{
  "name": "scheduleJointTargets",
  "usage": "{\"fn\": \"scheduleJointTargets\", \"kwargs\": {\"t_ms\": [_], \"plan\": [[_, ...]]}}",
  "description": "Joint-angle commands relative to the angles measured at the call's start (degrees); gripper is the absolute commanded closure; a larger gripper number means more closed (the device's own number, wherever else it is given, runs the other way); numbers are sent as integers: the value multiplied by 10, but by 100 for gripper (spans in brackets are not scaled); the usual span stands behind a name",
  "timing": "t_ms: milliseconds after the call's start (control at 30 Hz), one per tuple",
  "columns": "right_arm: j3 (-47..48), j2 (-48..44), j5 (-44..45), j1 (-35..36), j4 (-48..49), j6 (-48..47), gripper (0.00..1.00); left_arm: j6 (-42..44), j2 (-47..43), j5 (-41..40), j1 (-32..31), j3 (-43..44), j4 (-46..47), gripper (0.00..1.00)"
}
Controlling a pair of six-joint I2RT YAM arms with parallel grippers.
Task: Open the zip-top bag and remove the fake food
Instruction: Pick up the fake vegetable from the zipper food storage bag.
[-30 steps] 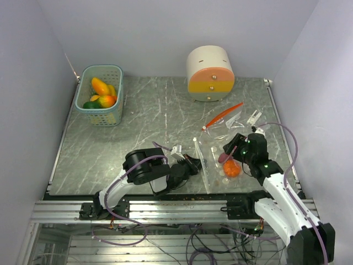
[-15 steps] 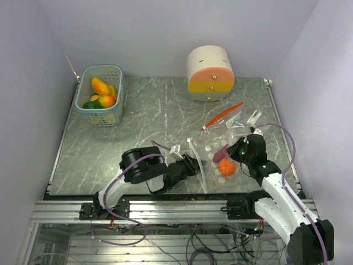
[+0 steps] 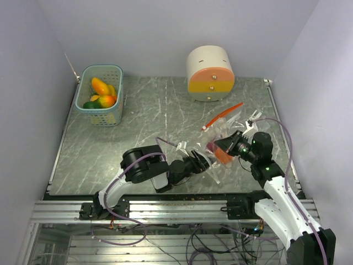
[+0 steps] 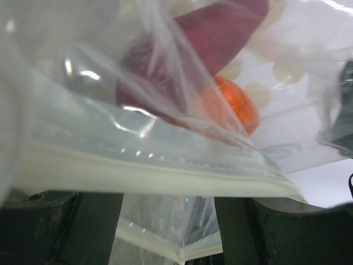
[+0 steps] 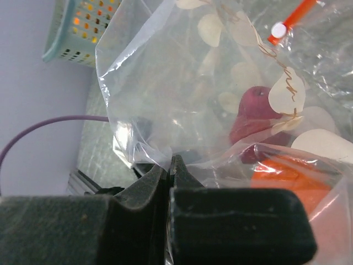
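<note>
Two fake foods lie inside the zip-top bag (image 3: pixel 219 138): a dark red piece (image 4: pixel 220 30), its long axis slanting away from our left gripper (image 3: pixel 197 162), and a round orange one (image 4: pixel 236 106) touching it. Our right gripper (image 5: pixel 170 165) pinches the bag's film, while the left's jaws stand wide beneath the seal. Well beyond both, a basket (image 3: pixel 102 117) holds plastic fruits (image 3: pixel 101 88).

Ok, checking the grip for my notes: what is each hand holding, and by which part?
The right hand pinches the zip-top bag by a fold of its clear film. The left hand is open; the zip edge drapes across it, ungripped.
</note>
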Motion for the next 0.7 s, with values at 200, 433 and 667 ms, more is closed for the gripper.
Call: {"fn": "scheduleJointTargets", "kwargs": {"t_ms": [200,433,667], "plan": [[10,-6,42,1,-38,-11,100,68,82,-8,6,-85,124,23],[6,-97,19,1,14,11,100,67,105,-13,6,-77,124,24],[-50,31,-57,1,72,27,100,81,88,-21,5,-82,124,24]]}}
